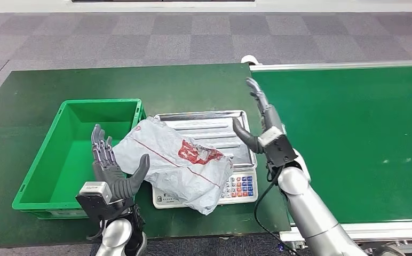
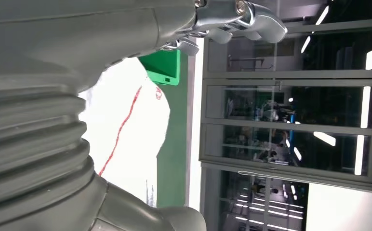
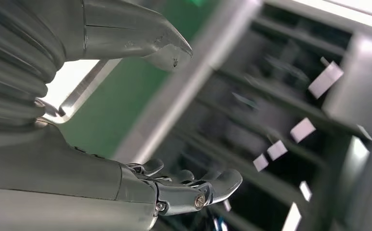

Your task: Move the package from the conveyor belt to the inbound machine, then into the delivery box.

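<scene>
Grey carpet tiles run behind a dark green counter [image 1: 44,90] in the head view. At 9 o'clock on it sits a green delivery box [image 1: 68,154], an open crate. Just right of it, toward the middle, the left hand [image 1: 110,168] is raised with its fingers spread and its thumb against the near left edge of the package [image 1: 177,160]; it grips nothing. The package, a crumpled white poly bag with a thin red line and a red printed logo too creased to read, lies across the inbound machine [image 1: 230,160], a scale with a ribbed steel tray and a keypad of coloured keys whose markings are too small to read. One corner of the bag overhangs the box rim. At 3 o'clock the right hand [image 1: 262,125] stands upright and open, fingers apart, beside the tray's right edge, apart from the bag. Beyond it stretches the green conveyor belt [image 1: 353,138].

The left wrist view adds glass partitions with ceiling lights [image 2: 290,106] past the bag. The right wrist view shows a blurred dark wall with pale rectangles.
</scene>
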Tool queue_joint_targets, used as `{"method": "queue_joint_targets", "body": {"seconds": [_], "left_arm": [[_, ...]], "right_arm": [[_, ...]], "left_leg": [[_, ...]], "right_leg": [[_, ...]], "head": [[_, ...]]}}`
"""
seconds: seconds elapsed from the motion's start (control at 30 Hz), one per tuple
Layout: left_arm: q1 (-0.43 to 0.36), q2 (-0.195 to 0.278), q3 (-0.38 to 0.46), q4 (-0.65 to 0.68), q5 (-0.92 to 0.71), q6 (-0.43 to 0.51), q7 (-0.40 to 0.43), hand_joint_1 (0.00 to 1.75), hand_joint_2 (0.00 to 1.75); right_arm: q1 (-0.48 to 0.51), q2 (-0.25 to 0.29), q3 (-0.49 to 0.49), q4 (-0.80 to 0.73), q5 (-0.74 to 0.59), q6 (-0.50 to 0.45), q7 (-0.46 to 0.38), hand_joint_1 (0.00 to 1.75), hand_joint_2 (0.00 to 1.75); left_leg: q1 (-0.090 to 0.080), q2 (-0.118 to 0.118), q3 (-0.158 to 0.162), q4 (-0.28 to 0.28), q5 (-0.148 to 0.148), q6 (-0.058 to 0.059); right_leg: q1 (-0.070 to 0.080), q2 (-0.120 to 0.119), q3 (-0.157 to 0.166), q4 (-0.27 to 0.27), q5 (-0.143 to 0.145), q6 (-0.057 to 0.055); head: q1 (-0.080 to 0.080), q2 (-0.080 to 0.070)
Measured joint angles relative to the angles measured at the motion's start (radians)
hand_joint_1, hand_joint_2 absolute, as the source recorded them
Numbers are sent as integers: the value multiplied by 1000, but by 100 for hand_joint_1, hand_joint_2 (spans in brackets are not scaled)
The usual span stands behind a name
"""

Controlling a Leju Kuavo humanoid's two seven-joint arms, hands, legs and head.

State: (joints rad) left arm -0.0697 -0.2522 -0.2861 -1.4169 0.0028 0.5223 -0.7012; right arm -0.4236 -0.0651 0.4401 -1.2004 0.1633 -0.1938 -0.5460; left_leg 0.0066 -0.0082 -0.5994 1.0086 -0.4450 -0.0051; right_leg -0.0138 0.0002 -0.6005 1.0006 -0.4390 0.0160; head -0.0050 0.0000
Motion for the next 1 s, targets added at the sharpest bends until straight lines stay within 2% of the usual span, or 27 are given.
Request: {"method": "queue_joint_targets", "body": {"seconds": [0.17,0.33,0.4,0.63,0.9,1.0], "left_arm": [[-6,1,-1,28,6,-54,2,0,175],[-31,8,-3,102,74,-232,54,0,175],[-42,16,-3,134,68,-272,67,0,175],[-61,37,-4,194,31,-299,81,0,175],[-123,67,-32,249,-270,-308,159,0,175],[-159,78,-58,282,-445,-248,233,0,175]], "right_arm": [[127,19,-114,-112,-57,-41,-69,0,175],[212,57,-238,-146,-111,-109,-82,0,175],[243,70,-282,-145,-119,-132,-81,0,175],[303,99,-370,-138,-122,-150,-85,0,175],[314,121,-406,-117,-118,-124,-100,0,175],[313,126,-409,-109,-112,-105,-102,0,175]], "left_leg": [[0,0,0,0,-1,0],[0,0,0,0,-1,0],[0,1,0,0,-1,0],[0,1,0,0,-1,0],[0,1,0,0,-1,0],[0,1,0,0,-1,0]], "right_leg": [[0,0,0,0,0,0],[0,0,0,0,0,0],[0,0,0,0,0,0],[0,1,-1,0,0,0],[0,1,-1,0,0,0],[0,1,0,0,0,0]], "head": [[0,0],[0,0],[0,0],[0,0],[0,0],[0,0]]}}
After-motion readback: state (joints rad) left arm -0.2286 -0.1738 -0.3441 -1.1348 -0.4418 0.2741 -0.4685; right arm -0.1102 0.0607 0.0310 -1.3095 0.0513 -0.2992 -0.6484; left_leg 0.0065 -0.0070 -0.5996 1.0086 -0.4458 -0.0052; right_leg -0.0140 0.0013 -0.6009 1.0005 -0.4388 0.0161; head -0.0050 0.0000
